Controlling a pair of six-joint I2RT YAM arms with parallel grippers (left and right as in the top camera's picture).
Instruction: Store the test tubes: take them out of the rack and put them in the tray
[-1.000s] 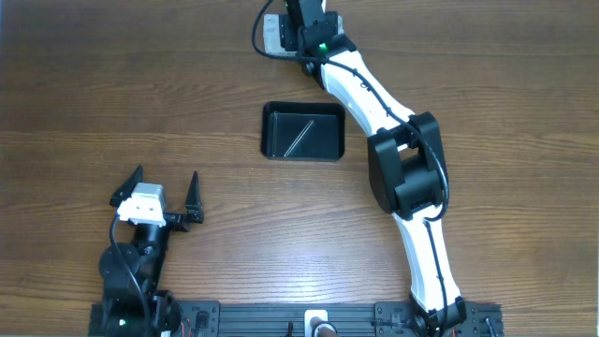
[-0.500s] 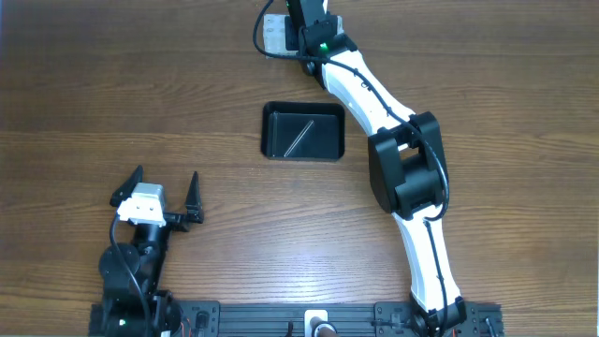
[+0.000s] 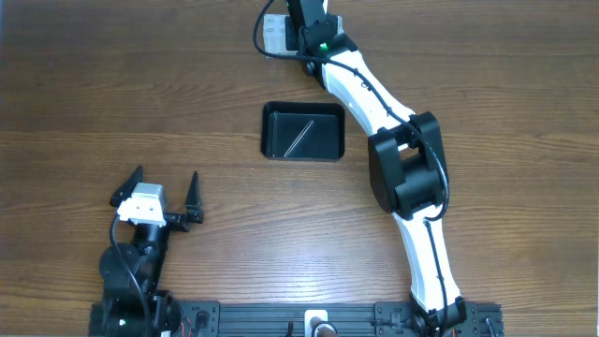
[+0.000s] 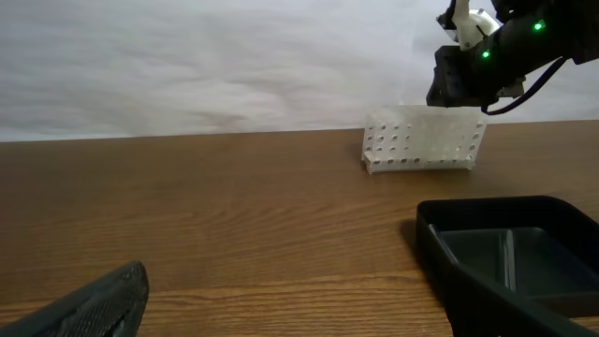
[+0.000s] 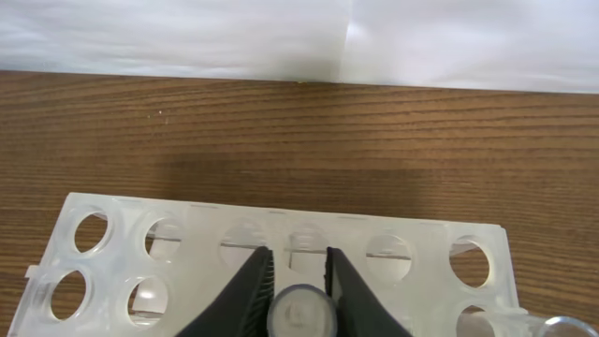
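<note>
Pincer of right arm (image 5: 298,267) snug around test tube (image 5: 301,315) at rack (image 5: 122,217)

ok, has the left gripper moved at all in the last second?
No. In the top view the left gripper sits at the same spot above the table, below and left of the tray, fingers open as before.
</note>
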